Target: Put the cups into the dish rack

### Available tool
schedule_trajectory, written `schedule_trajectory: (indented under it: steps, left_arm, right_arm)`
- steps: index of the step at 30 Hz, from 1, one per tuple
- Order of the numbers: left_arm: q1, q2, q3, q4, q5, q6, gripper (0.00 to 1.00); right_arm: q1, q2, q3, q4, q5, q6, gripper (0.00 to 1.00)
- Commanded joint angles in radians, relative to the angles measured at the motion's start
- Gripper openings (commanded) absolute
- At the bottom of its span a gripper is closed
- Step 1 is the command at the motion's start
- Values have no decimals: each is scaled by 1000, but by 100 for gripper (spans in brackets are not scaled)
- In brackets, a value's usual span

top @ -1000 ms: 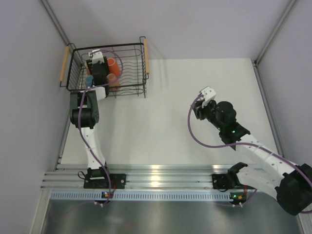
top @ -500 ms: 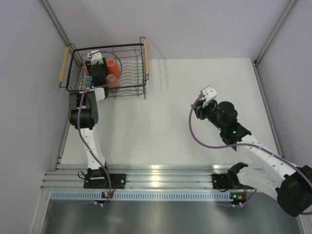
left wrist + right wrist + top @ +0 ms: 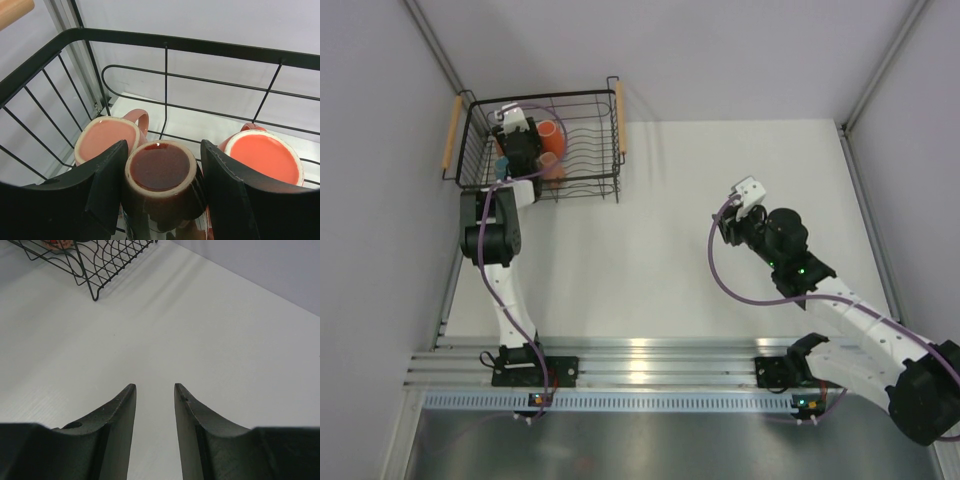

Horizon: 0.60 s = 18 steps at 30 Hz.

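The dish rack [image 3: 590,95] stands at the table's far left, and its black wires [image 3: 165,42] fill the left wrist view. My left gripper [image 3: 163,150] reaches down inside the rack and is shut on the dark brown cup [image 3: 160,167], one finger on each side of it. A salmon-pink cup [image 3: 106,140] stands just left of it and the bright orange cup [image 3: 265,157] just right. From above, the left gripper [image 3: 520,150] hides the brown cup; the orange cup [image 3: 549,132], another pink one [image 3: 554,165] and a light blue one [image 3: 502,166] show around it. My right gripper [image 3: 154,386] is open and holds nothing.
The right gripper [image 3: 728,222] hovers over bare white table right of the middle, facing the rack's near corner [image 3: 100,270]. Grey walls close in the table on three sides. The rack's wooden handles [image 3: 451,130] stick out at its sides.
The left gripper has shifted slightly toward the rack's far left with the brown cup in it. The right arm has barely moved.
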Motion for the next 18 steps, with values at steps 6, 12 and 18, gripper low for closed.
schedule_trajectory:
  steps: [6, 12, 18]
  left_arm:
    - [-3, 6, -6, -78, 2, -57, 0]
    - [-3, 21, -11, -89, 1, -69, 0]
    - [-9, 30, -17, -89, 4, -63, 0]
  right_arm:
    - [-16, -34, 6, 18, -10, 11, 37]
    - [-16, -30, 6, 18, -10, 12, 37]
    - [-18, -30, 6, 17, -11, 11, 37]
